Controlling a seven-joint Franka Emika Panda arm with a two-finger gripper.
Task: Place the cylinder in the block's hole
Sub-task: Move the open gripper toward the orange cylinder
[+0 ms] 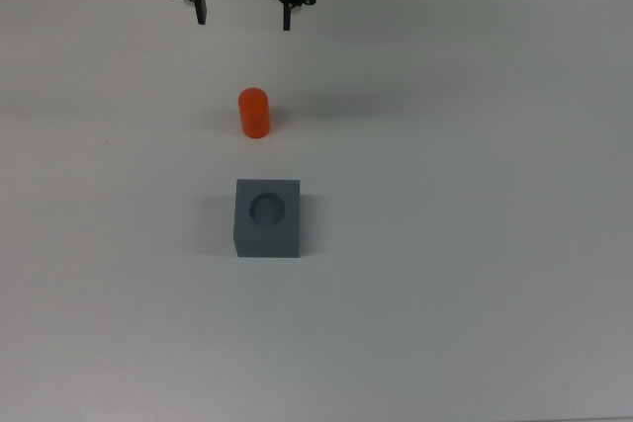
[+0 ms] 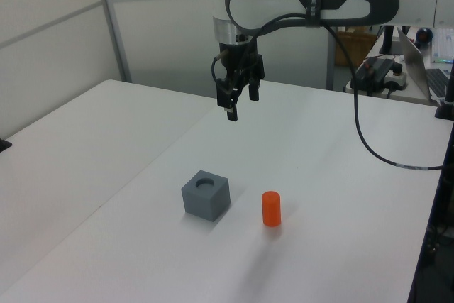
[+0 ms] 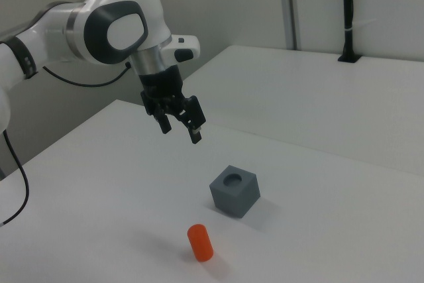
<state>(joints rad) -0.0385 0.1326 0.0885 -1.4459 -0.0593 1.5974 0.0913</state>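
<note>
We see the arm [image 3: 106, 24] reaching in over the white table [image 1: 475, 294], its rounded white and dark grey links bending down to a black wrist that points the gripper [image 1: 244, 17] straight at the surface. In the top view the gripper sits near the table's far edge; in the left view [image 2: 240, 104] and the right view [image 3: 180, 130] it hangs well above the tabletop, touching nothing. Its two slim black fingers [image 1: 201, 13] stand wide apart and we find nothing between them.

The cylinder [image 1: 254, 113] stands upright on the table, on its own, between the gripper and the block [image 1: 267, 218] in the top view and nearer the far edge than the block is. It is bright orange, smooth and plastic-looking, with a rounded top. In the left view [image 2: 271, 208] it stands just beside the block on the left view's right; in the right view [image 3: 199, 242] it is closer to the camera than the block.

The block is a dark grey cube with matte faces and crisp edges, wider than the cylinder. Its round hole [image 1: 268, 208] faces upward, and we see it as a shallow dark recess in the left view [image 2: 206, 184] and the right view [image 3: 233, 179]. The block rests near the middle of the table, apart from the cylinder. The tabletop is plain, smooth and matte white.
</note>
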